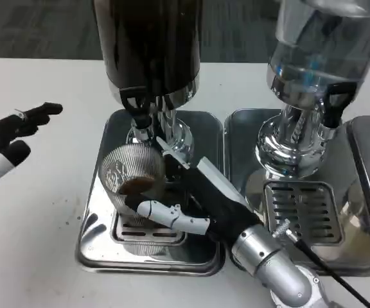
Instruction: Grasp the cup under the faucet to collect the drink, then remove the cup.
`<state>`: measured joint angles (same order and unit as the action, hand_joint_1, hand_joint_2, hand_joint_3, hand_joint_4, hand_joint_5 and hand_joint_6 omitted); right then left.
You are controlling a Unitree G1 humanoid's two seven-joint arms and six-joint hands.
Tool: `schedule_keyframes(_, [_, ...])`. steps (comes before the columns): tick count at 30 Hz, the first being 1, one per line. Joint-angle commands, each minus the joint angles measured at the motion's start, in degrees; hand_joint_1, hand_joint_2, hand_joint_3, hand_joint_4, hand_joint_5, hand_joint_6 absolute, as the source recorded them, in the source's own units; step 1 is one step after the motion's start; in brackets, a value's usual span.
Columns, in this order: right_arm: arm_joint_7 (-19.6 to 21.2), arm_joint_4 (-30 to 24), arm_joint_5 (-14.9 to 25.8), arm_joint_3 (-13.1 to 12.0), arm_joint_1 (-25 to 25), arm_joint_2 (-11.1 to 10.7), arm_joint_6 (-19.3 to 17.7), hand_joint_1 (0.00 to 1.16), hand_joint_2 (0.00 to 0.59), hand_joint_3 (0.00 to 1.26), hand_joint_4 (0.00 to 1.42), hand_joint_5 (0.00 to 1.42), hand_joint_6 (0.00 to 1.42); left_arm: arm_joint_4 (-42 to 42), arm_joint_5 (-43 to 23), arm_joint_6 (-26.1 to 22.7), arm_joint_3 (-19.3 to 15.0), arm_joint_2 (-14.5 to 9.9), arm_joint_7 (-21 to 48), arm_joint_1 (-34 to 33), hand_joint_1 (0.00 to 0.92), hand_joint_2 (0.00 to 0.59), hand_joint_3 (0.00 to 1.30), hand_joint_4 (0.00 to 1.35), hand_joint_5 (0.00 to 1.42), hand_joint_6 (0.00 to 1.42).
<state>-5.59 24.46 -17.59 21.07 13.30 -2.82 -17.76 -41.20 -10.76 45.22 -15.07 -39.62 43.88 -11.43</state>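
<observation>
A clear ribbed cup is held above the drip grate of the left dispenser's steel base, right below its black faucet. A little brown drink lies in the cup's bottom. My right hand grips the cup from the right, fingers wrapped round its front and side. The dark drink tank rises above. My left hand hovers at the table's left edge, fingers apart, holding nothing.
A second dispenser with a clear tank stands to the right on its own steel base with a grate. A black cable runs by my right forearm. White table lies to the left.
</observation>
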Motion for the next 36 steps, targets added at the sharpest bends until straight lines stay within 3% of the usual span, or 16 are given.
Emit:
schedule_keyframes(1, [-1.18, 1.43, 0.54, 0.17, 1.28, 0.3, -1.95, 0.34, 0.163, 0.0, 0.0, 0.0, 0.02, -0.54, 0.5, 0.81, 0.1, -0.74, -0.71, -0.01, 0.0, 0.117, 0.22, 0.1, 0.1, 0.11])
schedule_keyframes(7, [-1.11, 1.54, 0.04, 0.28, 1.36, 0.3, -1.98, 0.34, 0.16, 0.0, 0.0, 0.0, 0.02, -0.72, 0.21, 0.51, -0.05, -0.73, -0.69, 0.24, 0.0, 0.117, 0.23, 0.11, 0.1, 0.11])
schedule_keyframes(20, [1.05, 0.27, -3.19, 1.16, 1.16, 0.98, -0.24, 0.49, 0.167, 0.0, 0.0, 0.0, 0.04, -0.49, -0.04, -0.05, -0.18, -0.81, -0.55, 0.94, 0.0, 0.126, 0.26, 0.12, 0.1, 0.11])
schedule_keyframes(36, [2.69, -3.42, -5.48, 2.66, -1.06, 1.16, 2.34, 0.52, 0.171, 0.0, 0.0, 0.0, 0.13, -0.13, -0.09, -0.58, -0.15, -1.01, -0.4, 1.69, 0.0, 0.157, 0.27, 0.12, 0.11, 0.11])
